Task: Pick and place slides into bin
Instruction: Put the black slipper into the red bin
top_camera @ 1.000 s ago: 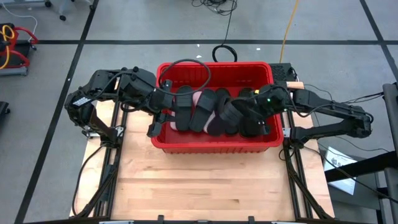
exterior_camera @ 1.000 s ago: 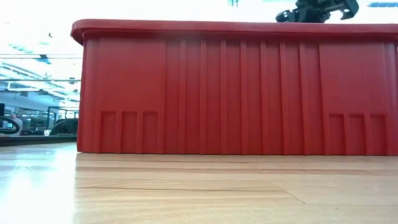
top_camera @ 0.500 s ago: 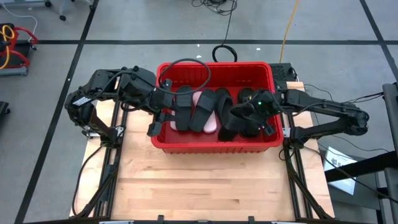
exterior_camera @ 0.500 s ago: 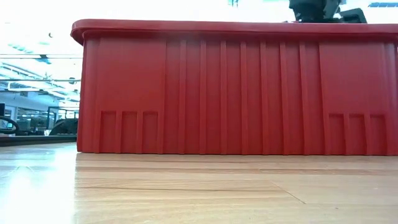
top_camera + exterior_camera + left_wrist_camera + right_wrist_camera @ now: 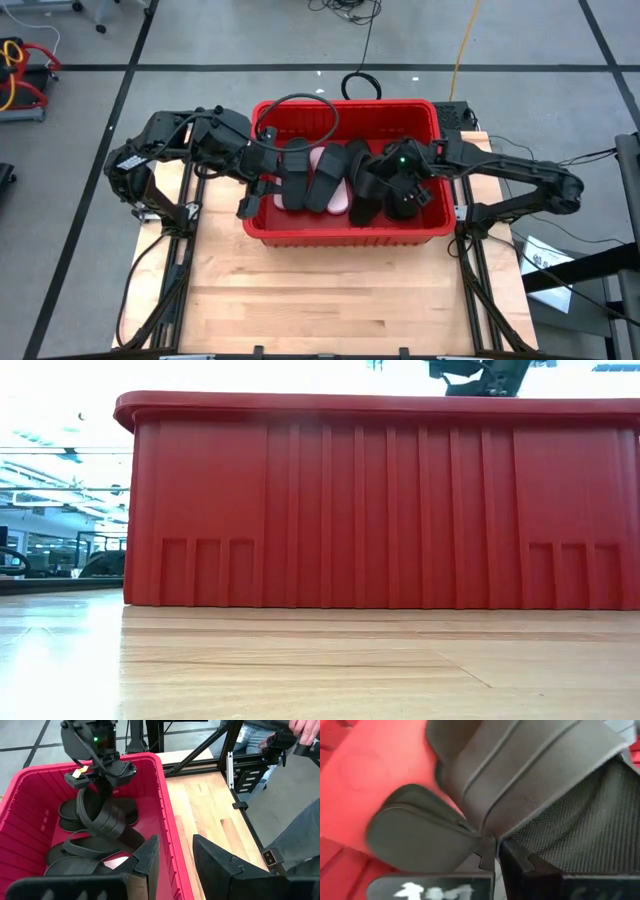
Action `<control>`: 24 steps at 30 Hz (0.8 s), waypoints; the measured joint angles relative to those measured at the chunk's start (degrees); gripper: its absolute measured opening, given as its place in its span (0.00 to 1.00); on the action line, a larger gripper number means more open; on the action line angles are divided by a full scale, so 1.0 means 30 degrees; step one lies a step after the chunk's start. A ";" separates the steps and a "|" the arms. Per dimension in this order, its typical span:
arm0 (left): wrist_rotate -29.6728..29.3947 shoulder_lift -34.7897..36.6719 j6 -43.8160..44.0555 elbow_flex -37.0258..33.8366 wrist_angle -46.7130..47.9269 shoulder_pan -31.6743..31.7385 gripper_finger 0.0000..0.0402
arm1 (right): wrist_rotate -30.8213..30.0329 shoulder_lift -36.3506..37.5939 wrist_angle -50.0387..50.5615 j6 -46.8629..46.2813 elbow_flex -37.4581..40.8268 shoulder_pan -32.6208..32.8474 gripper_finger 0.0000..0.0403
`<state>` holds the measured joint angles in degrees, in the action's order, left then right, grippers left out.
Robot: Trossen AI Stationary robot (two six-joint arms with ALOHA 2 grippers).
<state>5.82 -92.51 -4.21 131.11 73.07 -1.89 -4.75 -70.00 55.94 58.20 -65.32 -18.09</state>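
Note:
The red bin [image 5: 345, 104] stands on the table's far half and fills the low view [image 5: 380, 500]. Several black slides [image 5: 300, 175] and a pale pink one [image 5: 337, 198] lie in it. My right gripper [image 5: 385, 182] is over the bin's right half, shut on another black slide [image 5: 102, 817] that hangs below it. My left gripper [image 5: 175, 862] stands open above the bin's near left corner [image 5: 252, 205], holding nothing. The low view shows only a part of the right arm [image 5: 480, 372] above the rim. My right gripper pinches the black slide's wide strap at its edge [image 5: 492, 827] between its two fingers. The fingers slant down from the table's right side. The slide hangs tilted below them inside the bin, its lower end [image 5: 120, 837] down among the other slides.
The bin's rim [image 5: 165, 795] runs just under my left fingers. Bare wooden tabletop [image 5: 330, 290] lies in front of the bin. A black cable [image 5: 300, 103] loops over the bin's far left. A person [image 5: 300, 840] stands beyond the table's near side.
My right gripper has moved toward the table's left and down into the bin, rolling its wrist, still shut on the black slide. The slide has turned with it and sunk among the others. My left gripper has kept still.

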 joint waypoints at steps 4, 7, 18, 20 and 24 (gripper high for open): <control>0.0000 0.0004 0.0000 0.0000 -0.0005 0.0000 0.29 | 0.0122 -0.0112 -0.0994 0.0938 0.0007 -0.0642 0.00; 0.0000 0.0000 0.0000 0.0000 -0.0005 0.0000 0.29 | 0.0153 -0.0367 -0.1710 0.1597 0.0012 -0.1123 0.00; 0.0000 0.0000 -0.0015 0.0000 -0.0005 0.0000 0.29 | 0.0029 -0.2172 -0.3266 0.3538 0.0022 -0.2768 0.00; 0.0000 0.0000 -0.0015 0.0000 -0.0005 0.0000 0.29 | -0.0138 -0.2339 -0.3641 0.3811 0.0036 -0.3086 0.00; 0.0000 0.0000 -0.0015 0.0000 -0.0005 0.0000 0.29 | -0.0345 -0.2709 -0.3934 0.4307 0.0036 -0.3604 0.00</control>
<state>5.83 -92.51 -4.25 131.11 73.06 -1.89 -5.79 -78.13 44.14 71.12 -65.21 -28.90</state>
